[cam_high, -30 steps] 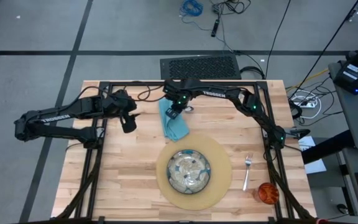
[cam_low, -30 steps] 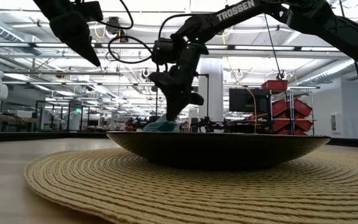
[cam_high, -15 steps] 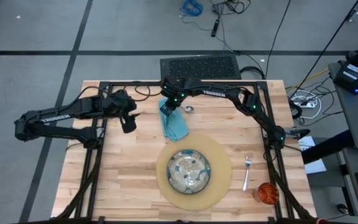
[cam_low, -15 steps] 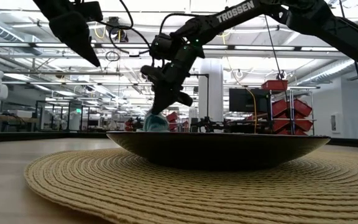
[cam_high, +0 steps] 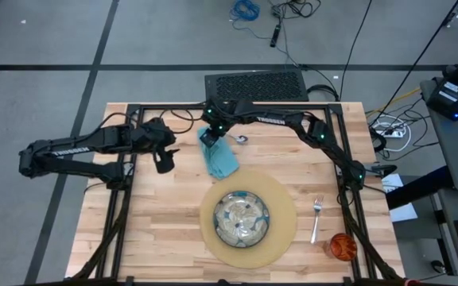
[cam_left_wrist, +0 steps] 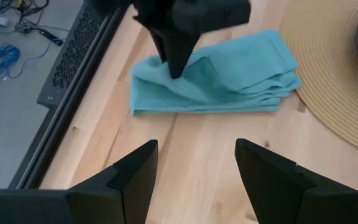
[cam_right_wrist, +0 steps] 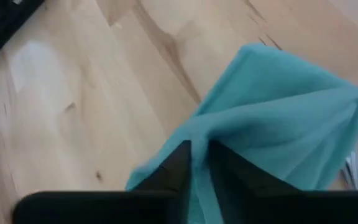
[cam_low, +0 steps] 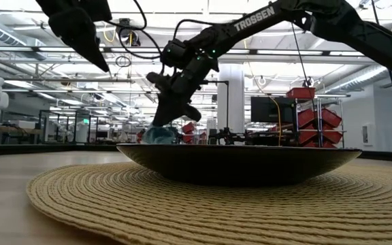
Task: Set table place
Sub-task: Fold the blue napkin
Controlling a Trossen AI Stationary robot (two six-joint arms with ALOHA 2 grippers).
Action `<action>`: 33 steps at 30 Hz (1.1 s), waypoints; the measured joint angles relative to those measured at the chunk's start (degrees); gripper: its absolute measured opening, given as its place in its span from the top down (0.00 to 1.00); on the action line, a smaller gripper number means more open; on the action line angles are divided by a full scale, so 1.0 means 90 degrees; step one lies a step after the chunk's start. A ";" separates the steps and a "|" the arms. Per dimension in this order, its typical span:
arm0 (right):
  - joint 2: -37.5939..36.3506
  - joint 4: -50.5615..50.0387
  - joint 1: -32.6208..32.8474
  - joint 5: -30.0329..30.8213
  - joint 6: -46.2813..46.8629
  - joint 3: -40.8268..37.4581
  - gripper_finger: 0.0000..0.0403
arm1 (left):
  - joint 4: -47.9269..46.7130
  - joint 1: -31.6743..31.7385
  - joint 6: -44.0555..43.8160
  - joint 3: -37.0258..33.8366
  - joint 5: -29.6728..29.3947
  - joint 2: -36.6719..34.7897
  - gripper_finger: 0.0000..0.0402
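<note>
- Leftward the right pincer has dragged the teal napkin, its end pinched between narrow fingers.
- Shallow bowl sits on the placemat, mid-bench.
- Left pincer, wide, hovers near; only the high view shows fork and cup.

Black vented panel; floor cables

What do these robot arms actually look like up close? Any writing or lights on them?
Both arms are dark, slim and jointed, with white TROSSEN lettering along a link. Black cables loop beside them, and small green lights glow near the wrists. The left gripper and right gripper each end in two tapering black fingers.
</note>
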 joint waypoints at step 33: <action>0.0101 -0.0904 0.0190 0.0028 -0.1121 0.0102 0.53 | 0.0382 -0.0166 -0.0476 -0.0836 -0.0027 0.0000 0.49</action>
